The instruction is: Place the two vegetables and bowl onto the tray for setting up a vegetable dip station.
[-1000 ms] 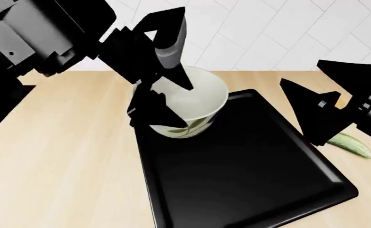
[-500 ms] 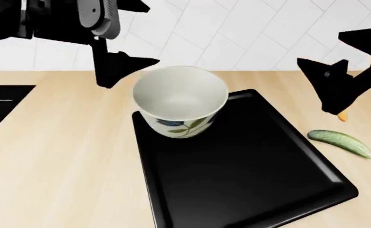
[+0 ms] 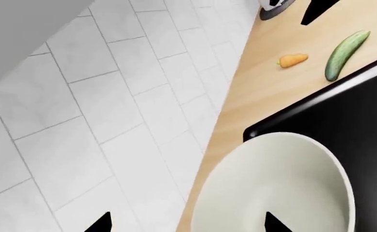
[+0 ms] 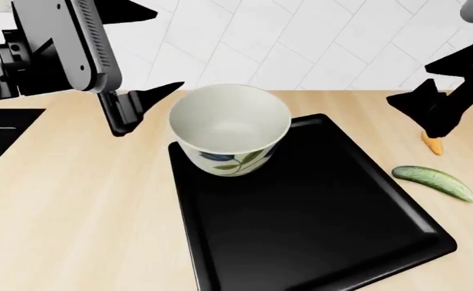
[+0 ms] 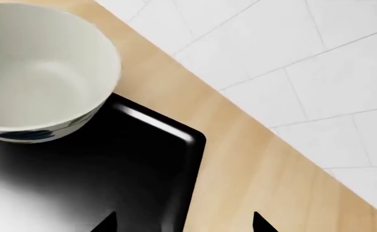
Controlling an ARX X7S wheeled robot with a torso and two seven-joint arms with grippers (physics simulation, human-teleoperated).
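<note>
Beside the tray, the cucumber looks stiff and bumpy — take it mid-length with your right gripper, whose jaws gape empty.

A light wooden countertop meets a white wall tiled in a diagonal pattern.

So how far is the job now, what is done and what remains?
Done: the bowl stands on the tray, at its far left corner. In hand: nothing; the left claw is open beside the bowl. Left: the cucumber and carrot lie on the counter, right of the tray.
</note>
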